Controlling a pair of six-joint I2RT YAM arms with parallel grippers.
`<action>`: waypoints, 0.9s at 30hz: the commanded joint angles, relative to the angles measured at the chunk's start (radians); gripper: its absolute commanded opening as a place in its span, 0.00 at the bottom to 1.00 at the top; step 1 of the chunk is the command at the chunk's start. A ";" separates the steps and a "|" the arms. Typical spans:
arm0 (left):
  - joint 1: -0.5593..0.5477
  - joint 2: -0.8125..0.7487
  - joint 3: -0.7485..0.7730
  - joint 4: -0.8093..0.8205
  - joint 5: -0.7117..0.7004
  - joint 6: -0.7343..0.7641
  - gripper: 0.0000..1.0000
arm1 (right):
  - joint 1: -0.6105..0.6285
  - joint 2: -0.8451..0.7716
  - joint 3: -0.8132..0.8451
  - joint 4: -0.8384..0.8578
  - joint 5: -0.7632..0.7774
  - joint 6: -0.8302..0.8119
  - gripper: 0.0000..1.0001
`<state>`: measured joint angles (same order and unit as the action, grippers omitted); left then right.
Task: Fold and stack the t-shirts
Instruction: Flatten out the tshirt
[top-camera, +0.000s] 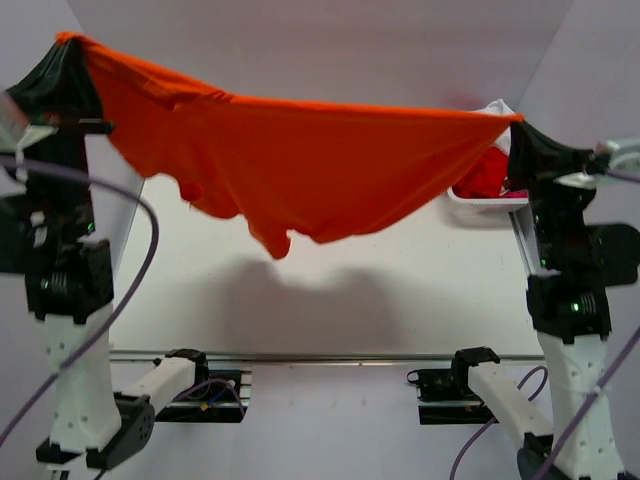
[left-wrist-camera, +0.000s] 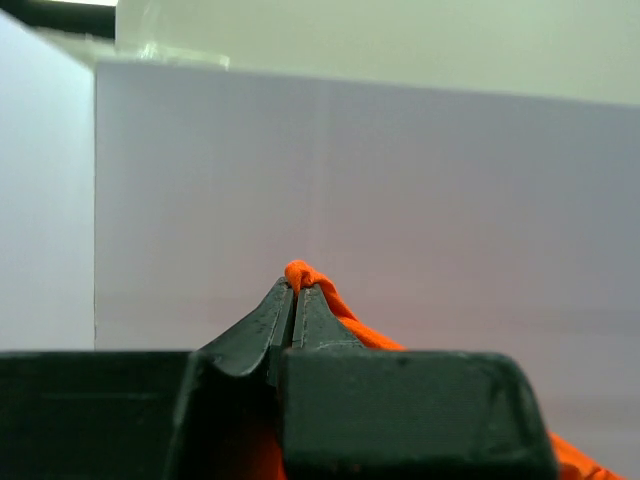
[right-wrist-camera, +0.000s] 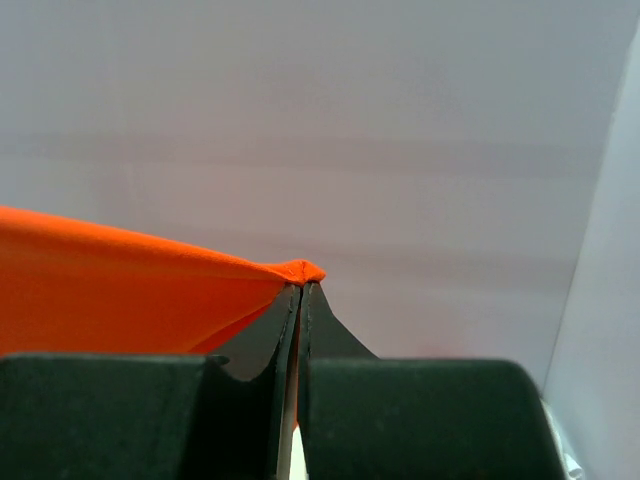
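Observation:
The bright orange t-shirt (top-camera: 300, 160) hangs stretched in the air between both arms, high above the table, sagging in the middle. My left gripper (top-camera: 70, 45) is shut on its left corner; in the left wrist view a nub of orange cloth (left-wrist-camera: 300, 272) pokes out of the closed fingertips (left-wrist-camera: 296, 290). My right gripper (top-camera: 518, 125) is shut on the right corner; in the right wrist view the cloth (right-wrist-camera: 120, 290) runs left from the closed tips (right-wrist-camera: 301, 285). Red (top-camera: 485, 172) and white (top-camera: 497, 107) shirts lie in a bin at the right.
A white bin (top-camera: 478, 205) with other shirts stands at the back right, behind the right arm. The white table (top-camera: 330, 300) lies below the hanging shirt, with its shadow on it. White walls enclose the back and sides.

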<state>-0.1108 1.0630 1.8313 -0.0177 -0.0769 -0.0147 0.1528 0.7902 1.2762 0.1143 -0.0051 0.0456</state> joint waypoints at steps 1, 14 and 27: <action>0.002 -0.070 -0.043 0.001 0.061 -0.011 0.00 | -0.002 -0.106 -0.037 -0.082 0.020 0.000 0.00; 0.013 -0.159 -0.392 0.050 0.140 -0.062 0.00 | -0.004 -0.151 -0.231 -0.128 0.148 0.091 0.00; 0.013 0.385 -0.861 0.364 -0.035 -0.120 0.00 | -0.001 0.388 -0.583 0.304 0.082 0.106 0.00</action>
<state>-0.1062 1.3697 0.9173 0.2295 -0.0360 -0.1143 0.1520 1.1015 0.6449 0.2207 0.0845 0.1604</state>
